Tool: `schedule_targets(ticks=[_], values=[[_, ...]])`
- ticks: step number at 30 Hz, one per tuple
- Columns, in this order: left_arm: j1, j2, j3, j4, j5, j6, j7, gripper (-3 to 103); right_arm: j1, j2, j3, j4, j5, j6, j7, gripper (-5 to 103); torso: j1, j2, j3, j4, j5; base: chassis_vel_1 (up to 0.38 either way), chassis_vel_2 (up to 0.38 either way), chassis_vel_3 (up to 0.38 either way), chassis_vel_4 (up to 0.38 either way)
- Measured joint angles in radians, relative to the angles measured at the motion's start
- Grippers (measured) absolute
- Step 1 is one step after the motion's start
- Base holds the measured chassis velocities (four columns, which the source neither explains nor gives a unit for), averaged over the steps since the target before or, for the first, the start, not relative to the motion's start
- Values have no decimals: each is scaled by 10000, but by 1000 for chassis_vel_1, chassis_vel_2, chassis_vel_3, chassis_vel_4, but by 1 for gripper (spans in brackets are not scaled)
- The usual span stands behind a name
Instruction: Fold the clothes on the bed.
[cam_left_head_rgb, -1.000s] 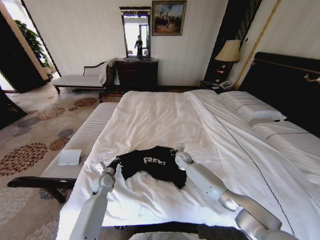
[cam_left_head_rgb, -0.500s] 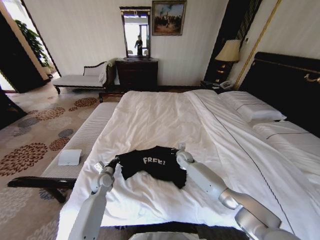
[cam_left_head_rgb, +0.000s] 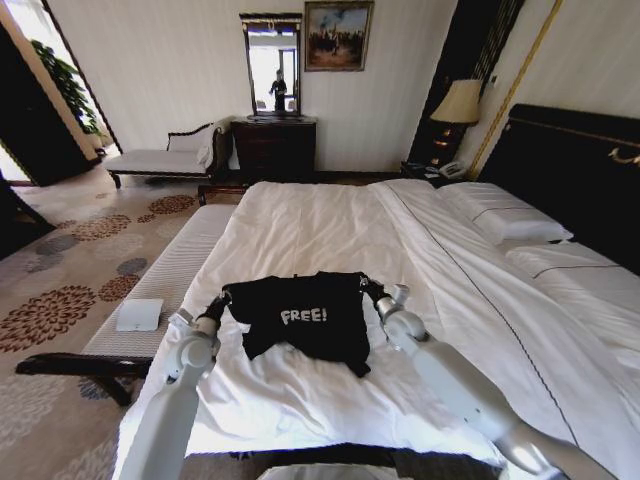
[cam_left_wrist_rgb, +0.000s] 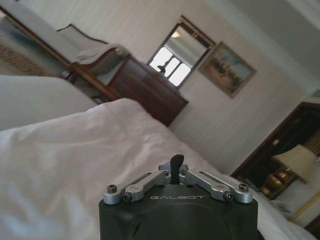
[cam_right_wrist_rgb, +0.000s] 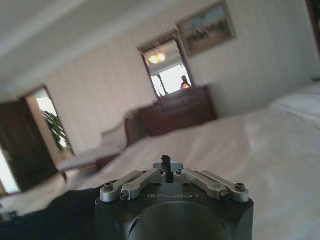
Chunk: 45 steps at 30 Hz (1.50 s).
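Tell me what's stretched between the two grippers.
In the head view, the black T-shirt spans from the left gripper to the right gripper, above the bed.

Room contents, beyond the work area: pale upholstered bench (cam_left_head_rgb: 165, 285) at lower left bearing a white box (cam_left_head_rgb: 139, 315), chaise (cam_left_head_rgb: 165, 158) at upper left, dark dresser (cam_left_head_rgb: 273, 148) with mirror (cam_left_head_rgb: 272, 63), framed painting (cam_left_head_rgb: 337, 35), bedside lamp (cam_left_head_rgb: 457, 105), patterned carpet (cam_left_head_rgb: 60, 270).
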Motion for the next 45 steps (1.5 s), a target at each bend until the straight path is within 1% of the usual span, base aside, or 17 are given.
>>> schedule_targets(ticks=[2,4,7,12,16,23,25,31,32,34,36,37,38,40,42,43,45], values=[[-250,346,80,-469,-255,-52,114,1,-396,-221,473,731,116,549,-772,1,-1,0,0,1,7,0,0,0,0],[-321,418,99,-559,-304,-57,130,1,-446,-261,578,860,146,632,-895,1,-1,0,0,3,6,0,0,0,0],[-1290,1089,299,-1202,-917,-63,86,1,-486,-570,1295,1910,754,1116,-1575,1,0,0,0,1,5,0,0,0,0],[-2364,1591,435,-1386,-1441,-22,-108,1,-20,-906,1713,2555,1496,1287,-1642,1,1,0,1,2,3,0,0,0,0],[-4322,2302,650,-1294,-2461,79,-650,1,1462,-1708,2120,3148,2833,1301,-1377,1,1,0,2,2,2,0,0,0,0],[-5329,2911,722,-1361,-3137,156,-1164,1,2586,-2481,2267,3462,3351,1204,-1032,1,5,-2,3,3,2,0,0,0,0],[-5417,3563,522,-1912,-3674,187,-1265,1,2452,-3059,2880,4291,3683,1003,-857,1,6,-2,3,2,1,0,0,0,0],[-4536,4851,-392,-3550,-4508,164,-1274,1,623,-3687,4294,5815,3549,931,-867,1,-1,-1,-1,2,6,0,0,0,0],[-4536,4851,-392,-3550,-4508,164,-1274,1,623,-3687,4294,5815,3549,931,-867,1,-1,-1,-1,2,6,0,0,0,0],[-3122,5314,-1349,-4539,-4552,152,-1299,1,-1021,-3700,5578,6523,3087,719,-773,1,0,-1,0,2,4,0,0,0,0],[-2090,5404,-2015,-5101,-4554,164,-1292,1,-2074,-3582,6261,6994,2820,558,-639,1,1,-1,0,1,2,0,0,0,0],[-823,5402,-2992,-5720,-4684,198,-1256,1,-2940,-3383,6618,7554,2640,309,-379,1,0,-1,0,-2,4,0,0,0,0],[-823,5402,-2992,-5720,-4684,198,-1256,1,-2940,-3383,6618,7554,2640,309,-379,1,0,-1,0,-2,4,0,0,0,0],[359,5253,-4153,-5986,-5257,231,-1395,1,-3466,-3152,6900,7877,2692,8,142,1,-4,1,-2,3,3,0,0,0,0],[443,5243,-4262,-5997,-5338,232,-1412,1,-3507,-3129,6960,7895,2733,-43,226,1,-4,0,-2,4,2,0,0,0,0],[927,5277,-5344,-6036,-6316,241,-1677,1,-3599,-3098,7524,7939,3216,-349,726,1,-4,1,-2,8,-2,0,0,0,0],[858,5550,-6191,-6037,-7241,241,-1910,1,-3481,-3292,8138,7944,3761,-620,1078,1,-3,1,0,3,1,0,0,0,0]])
